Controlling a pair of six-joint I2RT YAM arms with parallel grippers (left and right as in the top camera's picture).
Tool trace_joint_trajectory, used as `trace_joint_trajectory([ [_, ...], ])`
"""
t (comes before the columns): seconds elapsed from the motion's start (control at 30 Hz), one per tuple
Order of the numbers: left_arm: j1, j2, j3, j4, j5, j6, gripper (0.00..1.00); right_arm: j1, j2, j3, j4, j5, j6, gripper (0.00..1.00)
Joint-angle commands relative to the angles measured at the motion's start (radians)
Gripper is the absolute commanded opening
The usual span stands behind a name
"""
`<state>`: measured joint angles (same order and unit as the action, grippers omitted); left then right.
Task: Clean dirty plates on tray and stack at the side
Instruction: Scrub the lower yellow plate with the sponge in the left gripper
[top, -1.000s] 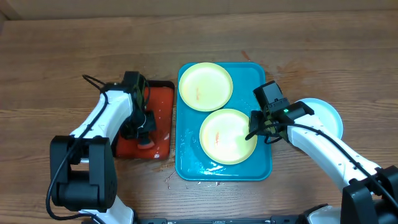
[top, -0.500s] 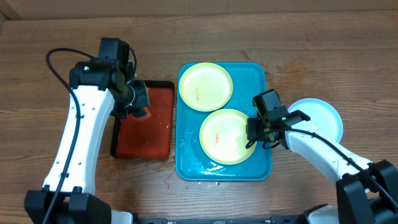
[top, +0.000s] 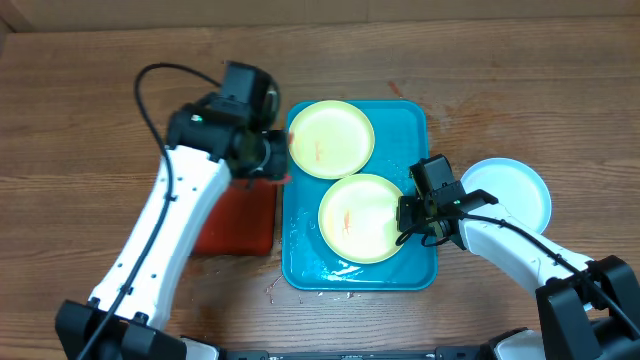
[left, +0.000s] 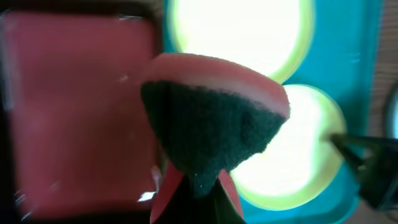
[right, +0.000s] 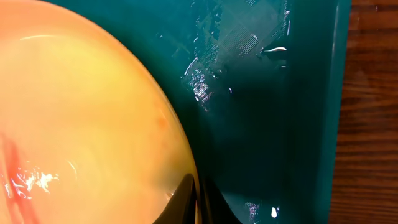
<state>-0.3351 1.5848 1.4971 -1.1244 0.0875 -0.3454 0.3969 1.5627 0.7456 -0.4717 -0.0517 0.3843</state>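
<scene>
Plates, overhead view: you have two round, shallow, pale yellow-green plastic ones in the large turquoise-blue rectangular plastic tray (top: 412, 128). The far yellow-green plate (top: 331, 138) sits at the tray's back left corner. The near yellow-green plate (top: 362, 218) lies just in front of it. Each carries a small orange-red smear. A third round plastic one, the blue-white plate (top: 510, 190), lies outside the tray on the brown wood-grain table (top: 560, 70), to the tray's right. Your left gripper (top: 272, 160) hangs over the line between the turquoise tray and the small red tray with black rim (top: 238, 222). You cannot read its jaws from above. Your right gripper (top: 408, 215) is at the near plate's right edge.

Left wrist view, blurred: the fingers are clamped on a pink sponge with a dark green scouring face (left: 214, 124). The sponge is held above the red tray and both yellow-green plates.

Right wrist view: the fingertips are drawn narrow, pinched on the near plate's rim. Wet turquoise tray floor lies to the right of them, with table wood beyond the tray's rim.
</scene>
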Motion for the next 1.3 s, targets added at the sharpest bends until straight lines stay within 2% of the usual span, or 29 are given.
trace_joint_trajectory([
  [0.0, -0.111, 0.053, -0.008, 0.064, 0.023, -0.123, 0.05, -0.001, 0.005, -0.007, -0.002, 0.005, 0.013, 0.04],
  [0.1, -0.199, 0.128, -0.023, 0.127, 0.072, -0.192, 0.04, -0.001, 0.005, -0.007, -0.005, 0.005, 0.013, 0.04],
  [0.2, -0.276, 0.227, -0.024, 0.158, 0.079, -0.315, 0.04, -0.001, 0.005, -0.007, -0.008, 0.005, 0.013, 0.04],
  [0.37, -0.320, 0.399, -0.024, 0.180, 0.091, -0.445, 0.04, -0.001, 0.005, -0.007, -0.009, 0.005, 0.013, 0.04],
  [0.47, -0.317, 0.469, -0.024, 0.177, 0.068, -0.435, 0.04, -0.001, 0.005, -0.007, -0.012, 0.005, 0.013, 0.04],
  [0.57, -0.306, 0.506, -0.024, 0.137, -0.050, -0.408, 0.04, -0.001, 0.005, -0.007, -0.011, 0.005, 0.013, 0.04],
  [0.77, -0.280, 0.509, -0.009, 0.027, -0.246, -0.391, 0.04, -0.001, 0.005, -0.007, -0.012, 0.005, 0.013, 0.04],
  [0.87, -0.276, 0.510, -0.009, 0.022, -0.272, -0.391, 0.04, -0.001, 0.005, -0.007, -0.011, 0.005, 0.013, 0.04],
  [0.97, -0.276, 0.510, -0.009, 0.087, -0.179, -0.358, 0.04, -0.001, 0.005, -0.007, -0.011, 0.005, 0.013, 0.04],
  [1.07, -0.280, 0.521, -0.010, 0.211, 0.011, -0.278, 0.04, -0.001, 0.005, -0.007, -0.012, 0.005, 0.013, 0.04],
  [1.27, -0.304, 0.570, -0.010, 0.397, 0.353, -0.267, 0.04, -0.001, 0.005, -0.007, -0.012, 0.005, 0.013, 0.04],
])
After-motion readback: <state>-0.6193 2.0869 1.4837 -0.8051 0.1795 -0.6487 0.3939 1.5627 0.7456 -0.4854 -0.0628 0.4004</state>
